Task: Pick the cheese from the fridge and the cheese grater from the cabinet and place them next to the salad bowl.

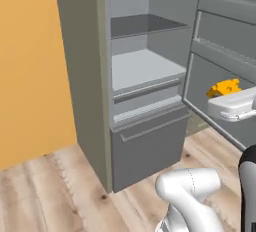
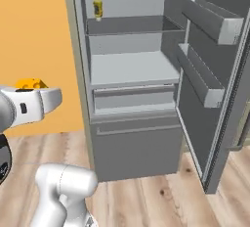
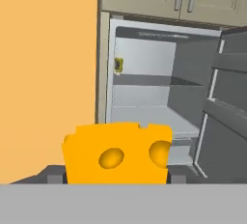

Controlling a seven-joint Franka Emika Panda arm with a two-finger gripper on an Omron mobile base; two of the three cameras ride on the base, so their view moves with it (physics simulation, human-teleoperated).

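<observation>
The yellow-orange cheese wedge with round holes (image 3: 117, 153) sits clamped between the two dark fingertips of the pincer (image 3: 117, 175), whose jaws are partly closed against its sides. It is held in the air outside the tall grey fridge (image 2: 132, 69), well in front of the pale shelves. The fridge door (image 2: 215, 74) stands wide open. A small yellow squeeze bottle (image 2: 97, 9) stands on an upper shelf. An orange wall (image 1: 30, 66) adjoins the fridge, above a wooden plank floor (image 1: 55, 191).

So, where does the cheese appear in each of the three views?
Left base view: cheese at right edge, above the white hand.
Right base view: at left edge, atop the hand.
Hand view: bottom centre, large.
Shared landmark: the open fridge.
</observation>
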